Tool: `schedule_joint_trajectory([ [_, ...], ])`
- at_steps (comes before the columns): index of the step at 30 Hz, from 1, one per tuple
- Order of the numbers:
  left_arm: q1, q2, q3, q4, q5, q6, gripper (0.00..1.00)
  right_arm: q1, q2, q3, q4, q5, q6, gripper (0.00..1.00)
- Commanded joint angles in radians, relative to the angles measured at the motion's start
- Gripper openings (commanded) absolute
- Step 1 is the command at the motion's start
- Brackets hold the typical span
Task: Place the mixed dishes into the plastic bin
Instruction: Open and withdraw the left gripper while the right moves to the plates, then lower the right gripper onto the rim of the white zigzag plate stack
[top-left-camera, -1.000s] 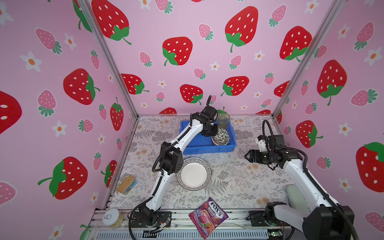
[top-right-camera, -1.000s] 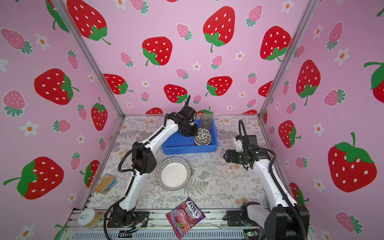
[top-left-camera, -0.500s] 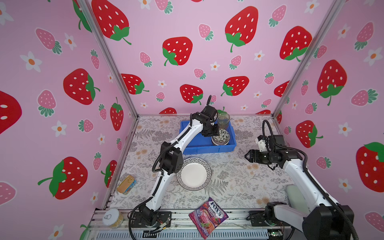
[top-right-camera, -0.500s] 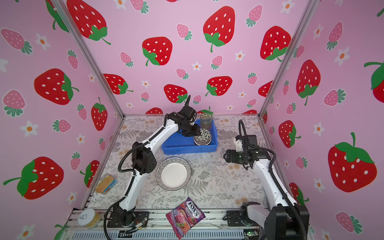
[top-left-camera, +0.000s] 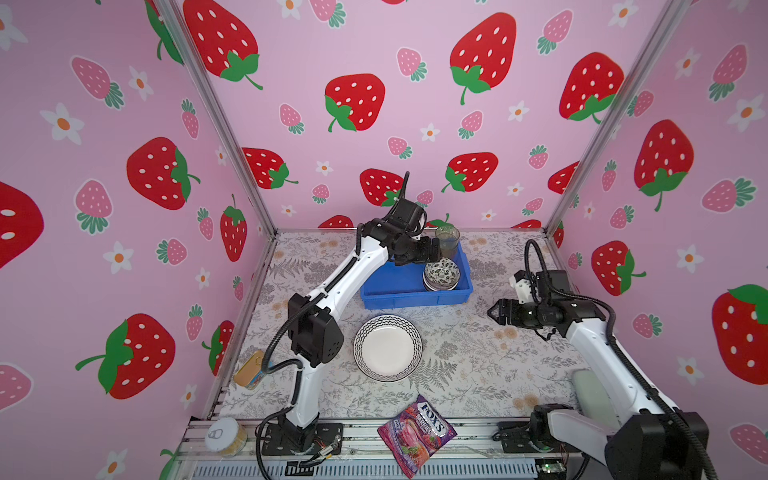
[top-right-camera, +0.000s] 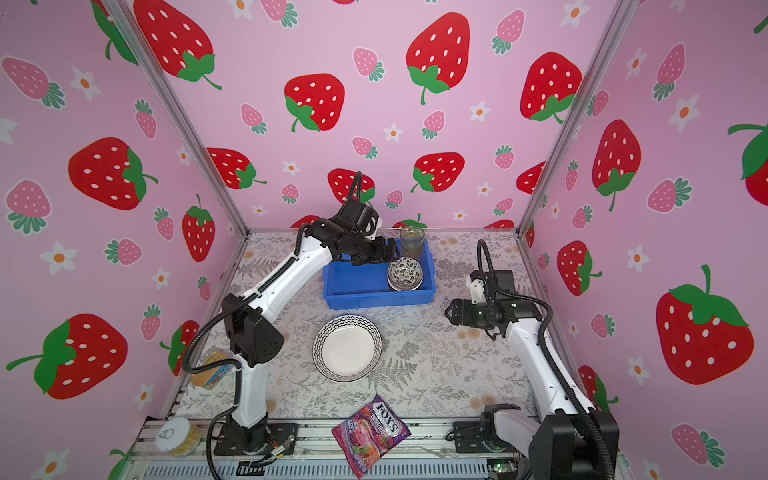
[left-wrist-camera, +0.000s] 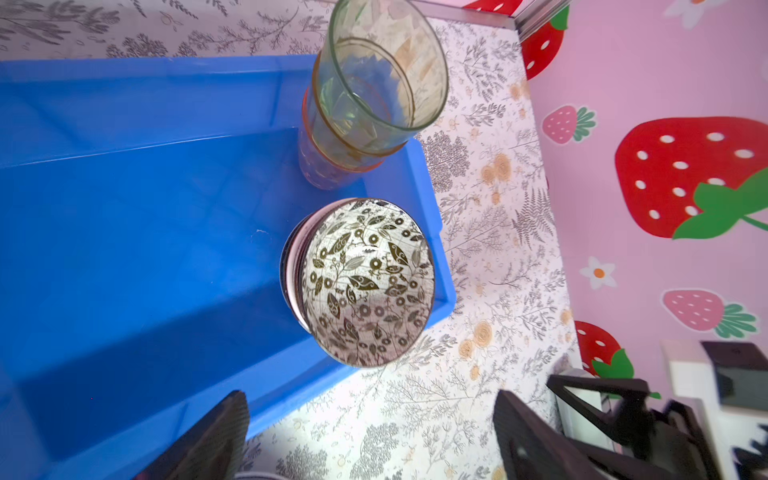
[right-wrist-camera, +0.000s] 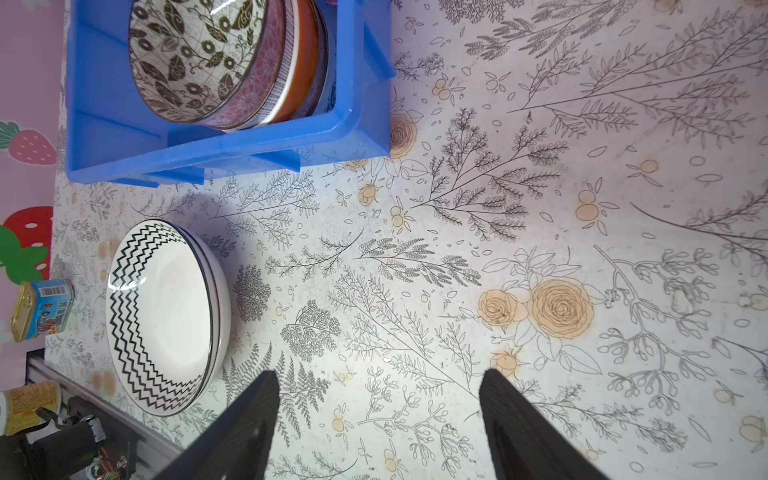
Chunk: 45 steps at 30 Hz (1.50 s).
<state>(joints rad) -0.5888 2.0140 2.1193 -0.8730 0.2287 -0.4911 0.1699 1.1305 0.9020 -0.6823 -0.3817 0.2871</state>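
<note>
At the back of the floral surface, the blue bin is sitting just short of the rear wall. Its right end is holding a stack of bowls with the leaf-patterned one uppermost. In the far right corner a nest of tinted glasses is standing upright just beside the bowls, green inside amber inside pink.

Left fingers are hovering over the bin near the bowls and glasses, spread wide with nothing between them. Right fingers are hanging above bare surface to the right of the bin — also spread wide, gripping nothing.

Zigzag-rimmed plate is lying on the surface in front of the bin, outside it; the right wrist view is showing a second plate rim under it.

Purple candy bag is lying at the front edge. White-lidded jar and tin are sitting along the left side.
</note>
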Motion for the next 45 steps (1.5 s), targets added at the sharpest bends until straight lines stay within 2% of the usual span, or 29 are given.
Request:
schedule_joint_trajectory([
  [1,0.004,-0.126,-0.14,0.073,-0.05,-0.018,0.98,0.06,-0.047,0.0,0.019,0.004,0.041,0.8],
  [5,0.027,-0.332,-0.399,0.153,-0.11,-0.064,1.0,0.228,-0.064,-0.018,0.074,0.098,0.166,0.82],
  [9,0.078,-0.535,-0.65,0.185,-0.17,-0.127,0.99,0.395,-0.074,-0.089,0.202,0.175,0.322,0.83],
  [14,0.166,-0.769,-0.891,0.108,-0.194,-0.18,0.99,0.611,-0.06,-0.208,0.409,0.294,0.539,0.84],
  [17,0.201,-0.889,-1.005,0.063,-0.207,-0.21,0.99,0.702,-0.017,-0.245,0.502,0.337,0.618,0.84],
  [22,0.245,-1.037,-1.148,0.034,-0.187,-0.246,0.99,0.784,0.057,-0.266,0.608,0.359,0.681,0.79],
  [25,0.268,-1.072,-1.193,0.024,-0.176,-0.247,0.99,0.813,0.116,-0.261,0.645,0.369,0.693,0.75],
  [35,0.323,-1.058,-1.253,0.03,-0.097,-0.213,0.99,0.845,0.29,-0.194,0.718,0.355,0.682,0.56],
  [38,0.335,-1.065,-1.268,0.03,-0.068,-0.207,0.99,0.847,0.315,-0.173,0.724,0.357,0.671,0.52],
  [40,0.342,-1.072,-1.279,0.028,-0.064,-0.207,0.99,0.847,0.33,-0.155,0.716,0.359,0.66,0.45],
  [45,0.354,-1.086,-1.31,0.04,-0.051,-0.218,0.99,0.848,0.372,-0.113,0.69,0.353,0.629,0.39],
])
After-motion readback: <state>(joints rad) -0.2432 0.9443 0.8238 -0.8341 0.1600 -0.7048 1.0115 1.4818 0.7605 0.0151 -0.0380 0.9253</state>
